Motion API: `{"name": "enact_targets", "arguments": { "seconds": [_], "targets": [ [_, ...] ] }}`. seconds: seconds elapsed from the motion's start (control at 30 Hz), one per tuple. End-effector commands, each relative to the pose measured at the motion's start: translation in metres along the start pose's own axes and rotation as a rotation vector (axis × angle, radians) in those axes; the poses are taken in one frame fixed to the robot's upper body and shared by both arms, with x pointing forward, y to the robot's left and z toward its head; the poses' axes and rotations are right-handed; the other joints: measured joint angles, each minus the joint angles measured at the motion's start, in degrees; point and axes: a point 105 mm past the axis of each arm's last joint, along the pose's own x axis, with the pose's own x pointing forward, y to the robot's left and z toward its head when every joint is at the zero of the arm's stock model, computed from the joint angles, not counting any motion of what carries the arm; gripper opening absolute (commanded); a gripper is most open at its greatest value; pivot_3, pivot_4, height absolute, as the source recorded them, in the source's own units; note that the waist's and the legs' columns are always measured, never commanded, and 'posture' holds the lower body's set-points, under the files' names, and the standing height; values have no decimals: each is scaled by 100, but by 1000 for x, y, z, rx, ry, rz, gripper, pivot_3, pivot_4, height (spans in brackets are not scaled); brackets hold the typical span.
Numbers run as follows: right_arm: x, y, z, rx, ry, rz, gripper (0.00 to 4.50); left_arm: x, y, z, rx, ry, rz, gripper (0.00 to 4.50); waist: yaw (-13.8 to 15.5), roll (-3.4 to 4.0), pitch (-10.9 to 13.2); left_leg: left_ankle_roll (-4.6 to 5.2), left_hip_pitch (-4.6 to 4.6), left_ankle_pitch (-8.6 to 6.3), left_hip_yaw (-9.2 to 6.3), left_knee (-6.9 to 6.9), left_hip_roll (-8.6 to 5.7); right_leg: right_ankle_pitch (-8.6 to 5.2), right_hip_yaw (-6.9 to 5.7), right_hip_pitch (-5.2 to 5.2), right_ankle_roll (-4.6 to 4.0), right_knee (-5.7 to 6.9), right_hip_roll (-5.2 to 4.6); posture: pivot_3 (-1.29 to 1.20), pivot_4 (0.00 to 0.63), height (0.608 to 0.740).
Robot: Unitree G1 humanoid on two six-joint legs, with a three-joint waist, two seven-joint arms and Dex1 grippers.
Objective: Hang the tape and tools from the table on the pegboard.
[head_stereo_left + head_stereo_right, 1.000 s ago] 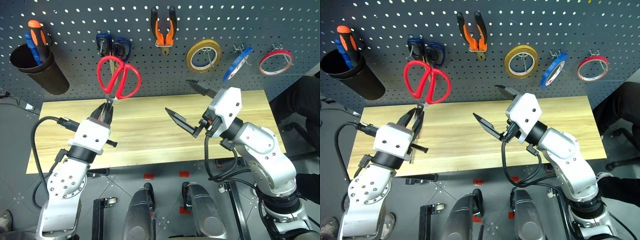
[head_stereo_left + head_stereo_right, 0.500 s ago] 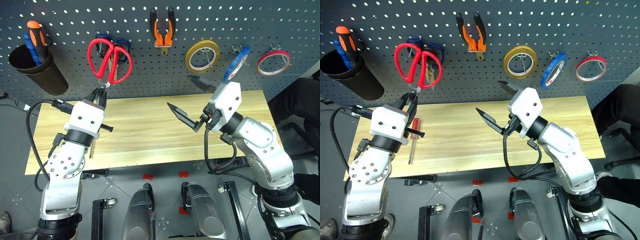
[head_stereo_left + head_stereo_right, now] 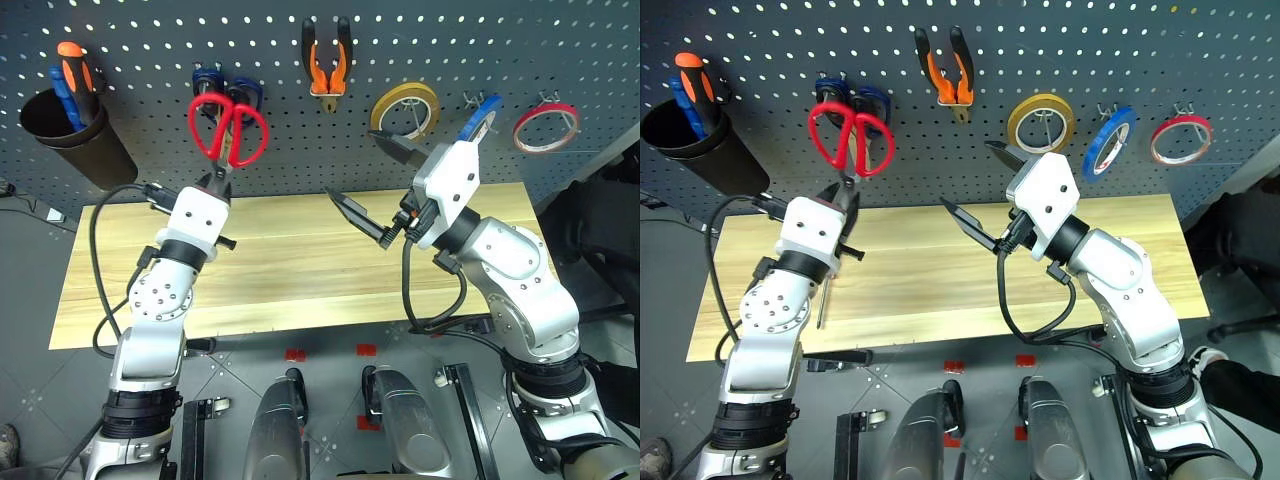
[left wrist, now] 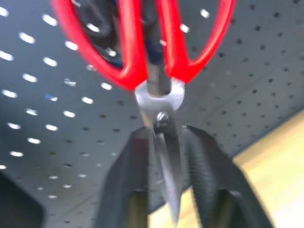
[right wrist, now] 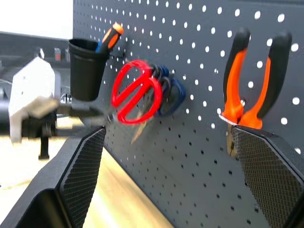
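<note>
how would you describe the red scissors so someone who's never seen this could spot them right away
Look at the dark grey pegboard behind the wooden table, at its left part, right of the black cup. The red scissors hang handles up, blades down between the left gripper's fingers. They overlap dark blue scissors behind them, but their loops are bright red.

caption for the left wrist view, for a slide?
Red scissors against the pegboard, blades down between the left gripper's parted fingers.
</note>
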Motion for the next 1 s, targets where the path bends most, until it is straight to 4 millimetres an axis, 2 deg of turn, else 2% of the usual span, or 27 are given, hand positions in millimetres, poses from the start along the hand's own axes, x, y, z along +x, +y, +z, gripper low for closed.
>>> {"name": "enact_targets", "arguments": {
  "seconds": [0.03,0.1,0.17,0.23,0.27,0.37,0.43,0.47,0.73,1.0],
  "targets": [
    [1,8,9,-3,-38,12,4500,-9,-5,-16,-28,63,-58,2599,-12,0,0,0,0,0,0,0,0,0,1,-1,0,0,0,-200,329,740],
    [1,11,7,48,-37,1,4500,-17,-11,-32,-82,127,-118,3233,-23,1,-1,0,1,0,1,-2,2,0,1,-1,0,1,0,-195,332,740],
    [3,11,6,128,-33,-34,4500,-27,-9,-53,-204,214,-136,3767,-19,1,-1,-1,1,0,1,-2,4,0,1,-2,-1,4,1,-186,339,740],
    [7,16,-2,222,16,-47,4500,-39,1,-81,-319,345,-114,3767,-23,1,0,-1,1,1,0,2,6,0,0,-2,-1,10,1,-180,348,740],
    [8,22,-7,251,49,-32,4500,-43,8,-89,-357,377,-92,3767,-18,1,0,-1,3,1,0,5,6,-1,2,-3,-1,18,1,-179,352,740],
    [7,52,-28,304,215,102,4500,-50,21,-103,-383,463,-88,3767,1,1,0,-1,5,1,-4,10,5,-1,0,-5,-1,35,0,-174,369,740],
    [2,78,-43,340,342,211,4500,-53,43,-116,-446,528,-18,3767,25,2,0,0,10,1,-4,9,2,-2,0,-4,-1,38,-1,-167,383,740],
    [2,84,-47,342,377,231,4500,-54,51,-121,-466,547,1,3767,33,2,0,0,10,1,-7,10,1,-2,-1,-4,-1,39,-1,-160,389,740],
    [19,96,-40,332,407,293,4500,-37,67,-137,-543,617,30,3767,40,4,6,0,10,1,-7,6,-1,-3,-3,-7,0,37,-1,-142,423,740],
    [29,94,-33,323,405,306,4500,-17,55,-152,-637,700,-25,3767,66,11,62,0,8,0,4,2,0,-5,-1,-16,-3,32,-1,-158,467,740]
  ]
}}
